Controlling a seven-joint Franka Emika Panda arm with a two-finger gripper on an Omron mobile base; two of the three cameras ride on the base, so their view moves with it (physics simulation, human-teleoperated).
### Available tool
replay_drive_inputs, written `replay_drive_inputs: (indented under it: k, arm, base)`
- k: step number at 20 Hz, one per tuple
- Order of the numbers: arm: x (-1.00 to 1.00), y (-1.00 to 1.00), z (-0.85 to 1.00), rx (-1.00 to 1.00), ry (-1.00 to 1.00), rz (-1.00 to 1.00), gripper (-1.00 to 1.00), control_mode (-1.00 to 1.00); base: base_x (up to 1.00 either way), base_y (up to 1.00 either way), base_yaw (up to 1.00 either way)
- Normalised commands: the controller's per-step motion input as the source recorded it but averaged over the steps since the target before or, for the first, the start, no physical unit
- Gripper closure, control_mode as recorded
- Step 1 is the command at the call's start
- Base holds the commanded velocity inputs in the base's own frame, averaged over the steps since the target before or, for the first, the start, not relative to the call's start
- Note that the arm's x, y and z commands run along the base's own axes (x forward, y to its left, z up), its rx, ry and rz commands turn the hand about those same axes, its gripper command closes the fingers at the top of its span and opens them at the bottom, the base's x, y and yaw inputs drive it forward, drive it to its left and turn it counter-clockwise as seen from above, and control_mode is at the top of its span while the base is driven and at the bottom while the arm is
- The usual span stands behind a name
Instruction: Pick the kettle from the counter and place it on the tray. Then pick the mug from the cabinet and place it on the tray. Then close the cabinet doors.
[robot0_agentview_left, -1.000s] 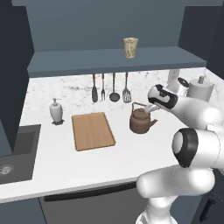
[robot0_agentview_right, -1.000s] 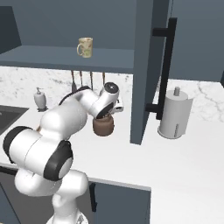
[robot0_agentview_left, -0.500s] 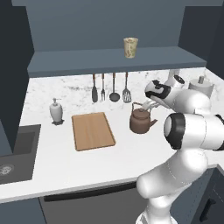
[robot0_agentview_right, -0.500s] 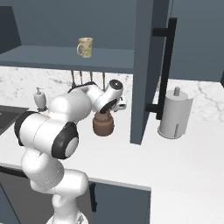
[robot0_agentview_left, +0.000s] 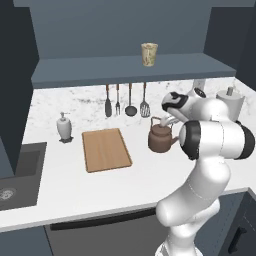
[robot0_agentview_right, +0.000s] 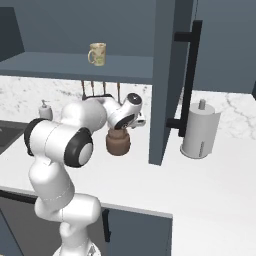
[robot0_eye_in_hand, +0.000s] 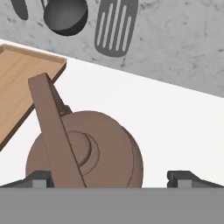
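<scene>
The kettle (robot0_agentview_left: 161, 139) is shown standing upright on the counter (robot0_agentview_left: 125, 180), just to the right of the tray (robot0_agentview_left: 105, 149) and apart from it. The gripper (robot0_eye_in_hand: 112, 177) is held directly above the kettle, its two fingertips (robot0_eye_in_hand: 40, 177) spread wide to either side of the brown body and closed on nothing; the arched handle (robot0_eye_in_hand: 56, 133) is seen rising past the left fingertip in the hand view. In the right base view the gripper (robot0_agentview_right: 121, 127) is seen at the kettle's top (robot0_agentview_right: 118, 143). The mug (robot0_agentview_left: 149, 54) is seen on the shelf of the cabinet (robot0_agentview_left: 130, 70), above a row of dark utensils (robot0_agentview_left: 125, 101) hung on the wall. One of the cabinet doors (robot0_agentview_right: 170, 75) is shown swung open, edge-on, with its black bar handle (robot0_agentview_right: 187, 82) facing right. A white soap dispenser (robot0_agentview_left: 64, 127) is placed left of the tray, and a paper towel roll (robot0_agentview_right: 200, 131) stands at the far right
</scene>
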Motion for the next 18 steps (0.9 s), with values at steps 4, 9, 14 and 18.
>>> replay_drive_inputs:
  k: [4,9,14,18]
  arm:
    - [0.21,0.0,-0.13,0.0,0.0,0.0,-1.0,-1.0]
    - [0.13,0.0,-0.21,0.0,0.0,0.0,-1.0,-1.0]
    - [0.0,0.1,-0.28,0.0,0.0,0.0,-1.0,-1.0]
    - [-0.1,0.2,-0.45,0.0,0.0,0.0,-1.0,-1.0]
  base:
    - [0.0,0.0,0.0]
    - [0.0,0.0,0.0]
    - [0.0,0.0,0.0]
    - [0.0,0.0,0.0]
